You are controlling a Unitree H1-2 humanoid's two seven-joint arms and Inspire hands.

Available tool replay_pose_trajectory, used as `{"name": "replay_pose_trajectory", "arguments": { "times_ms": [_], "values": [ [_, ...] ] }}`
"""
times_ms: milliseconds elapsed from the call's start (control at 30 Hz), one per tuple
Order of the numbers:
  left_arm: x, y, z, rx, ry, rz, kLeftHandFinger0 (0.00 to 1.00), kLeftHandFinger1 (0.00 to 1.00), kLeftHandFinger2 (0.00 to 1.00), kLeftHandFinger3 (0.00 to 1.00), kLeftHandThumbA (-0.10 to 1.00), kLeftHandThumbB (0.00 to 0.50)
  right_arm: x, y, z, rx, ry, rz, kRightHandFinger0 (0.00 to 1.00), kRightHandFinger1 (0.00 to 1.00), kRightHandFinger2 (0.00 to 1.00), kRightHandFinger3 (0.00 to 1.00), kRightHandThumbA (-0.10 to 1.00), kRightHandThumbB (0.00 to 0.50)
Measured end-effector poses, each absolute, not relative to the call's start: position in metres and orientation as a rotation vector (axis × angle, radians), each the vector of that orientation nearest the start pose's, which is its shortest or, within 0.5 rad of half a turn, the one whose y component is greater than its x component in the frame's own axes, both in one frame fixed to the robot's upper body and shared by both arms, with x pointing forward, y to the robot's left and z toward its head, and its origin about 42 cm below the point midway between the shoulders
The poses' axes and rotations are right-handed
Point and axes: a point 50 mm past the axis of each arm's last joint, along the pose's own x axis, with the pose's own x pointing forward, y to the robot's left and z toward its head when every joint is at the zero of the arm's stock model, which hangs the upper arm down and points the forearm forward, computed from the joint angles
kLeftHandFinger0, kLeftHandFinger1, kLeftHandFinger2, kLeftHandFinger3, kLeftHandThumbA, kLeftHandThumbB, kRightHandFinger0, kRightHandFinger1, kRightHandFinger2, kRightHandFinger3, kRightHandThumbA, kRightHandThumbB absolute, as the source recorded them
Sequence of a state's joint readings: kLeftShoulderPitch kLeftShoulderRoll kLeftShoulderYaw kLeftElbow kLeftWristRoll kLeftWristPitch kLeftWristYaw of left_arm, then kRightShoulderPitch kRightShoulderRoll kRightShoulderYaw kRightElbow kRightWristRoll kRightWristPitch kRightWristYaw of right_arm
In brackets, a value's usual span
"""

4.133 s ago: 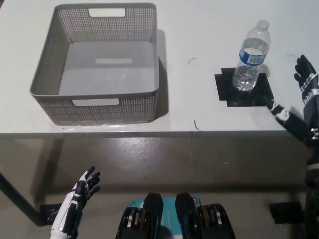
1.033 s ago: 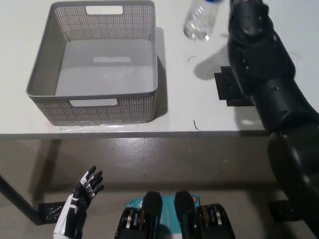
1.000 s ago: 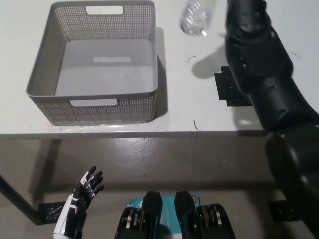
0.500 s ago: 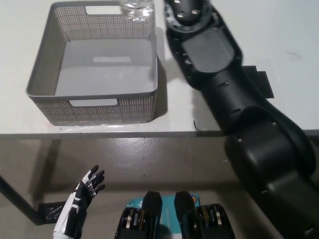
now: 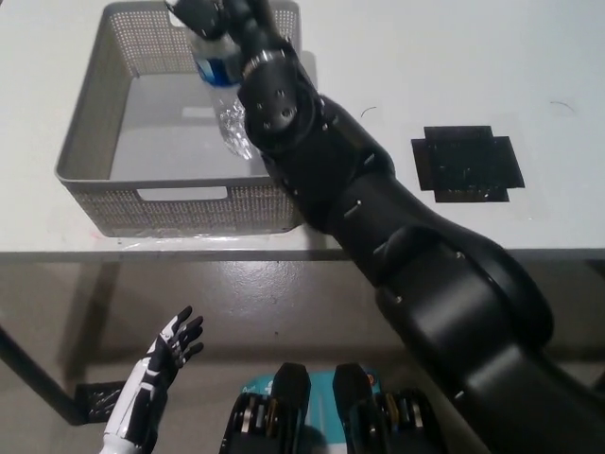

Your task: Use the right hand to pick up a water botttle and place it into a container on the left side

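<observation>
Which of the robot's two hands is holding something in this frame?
The black right hand: it grips the water bottle over the grey basket. The white left hand hangs open below the table edge.

Perforated basket (image 5: pixel 170 199), clear plastic bottle (image 5: pixel 224 104)

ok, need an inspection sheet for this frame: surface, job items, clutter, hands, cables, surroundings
Surface: white table, bare apart from the items below.
Job's things: water bottle with a blue label, held over the inside of the grey mesh basket at the table's left; whether it touches the basket floor cannot be told.
Clutter: black tape square on the table's right, nothing standing on it; small dark marks on the tabletop.
Hands: right hand shut on the water bottle at its upper end, black arm reaching across the table; left hand open, resting low below the table edge.
Cables: nothing seen.
Surroundings: grey floor under the table; a dark table leg at lower left.
</observation>
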State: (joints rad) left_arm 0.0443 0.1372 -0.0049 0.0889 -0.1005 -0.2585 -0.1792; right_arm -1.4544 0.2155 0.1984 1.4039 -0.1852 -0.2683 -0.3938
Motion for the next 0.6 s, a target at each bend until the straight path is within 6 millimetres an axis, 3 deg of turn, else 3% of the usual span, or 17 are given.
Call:
{"name": "replay_pose_trajectory", "arguments": {
  "times_ms": [67,100,133,167,200,233,300,600],
  "values": [
    [0.267,0.250,0.081,0.050,-0.127,-0.172,1.00,1.00,1.00,1.00,1.00,0.341,0.539,0.050,0.359,-0.424,-0.395,0.199,0.00,0.44,0.87,0.92,-0.10,0.131],
    [0.267,0.250,0.081,0.050,-0.129,-0.174,1.00,1.00,1.00,1.00,1.00,0.341,0.539,0.049,0.355,-0.427,-0.387,0.200,0.07,0.47,0.84,0.82,-0.10,0.183],
    [0.268,0.250,0.082,0.051,-0.131,-0.177,1.00,1.00,1.00,1.00,1.00,0.343,0.539,0.047,0.351,-0.430,-0.378,0.200,0.15,0.49,0.83,0.92,0.18,0.274],
    [0.269,0.249,0.082,0.051,-0.132,-0.179,1.00,1.00,1.00,1.00,1.00,0.342,0.539,0.047,0.349,-0.430,-0.373,0.199,0.13,0.43,0.72,0.83,0.21,0.262],
    [0.270,0.249,0.083,0.052,-0.134,-0.183,1.00,1.00,1.00,1.00,1.00,0.334,0.539,0.045,0.344,-0.432,-0.363,0.200,0.64,1.00,1.00,1.00,0.49,0.370],
    [0.271,0.248,0.084,0.053,-0.136,-0.187,1.00,1.00,1.00,1.00,1.00,0.326,0.539,0.044,0.342,-0.434,-0.357,0.203,1.00,1.00,1.00,1.00,0.66,0.432],
    [0.272,0.247,0.085,0.057,-0.138,-0.198,1.00,1.00,1.00,1.00,1.00,0.319,0.540,0.043,0.339,-0.449,-0.349,0.228,1.00,1.00,1.00,1.00,0.89,0.499],
    [0.275,0.243,0.086,0.071,-0.139,-0.229,1.00,1.00,1.00,1.00,1.00,0.321,0.549,0.027,0.341,-0.542,-0.343,0.324,1.00,1.00,1.00,1.00,1.00,0.500]
  ]
}}
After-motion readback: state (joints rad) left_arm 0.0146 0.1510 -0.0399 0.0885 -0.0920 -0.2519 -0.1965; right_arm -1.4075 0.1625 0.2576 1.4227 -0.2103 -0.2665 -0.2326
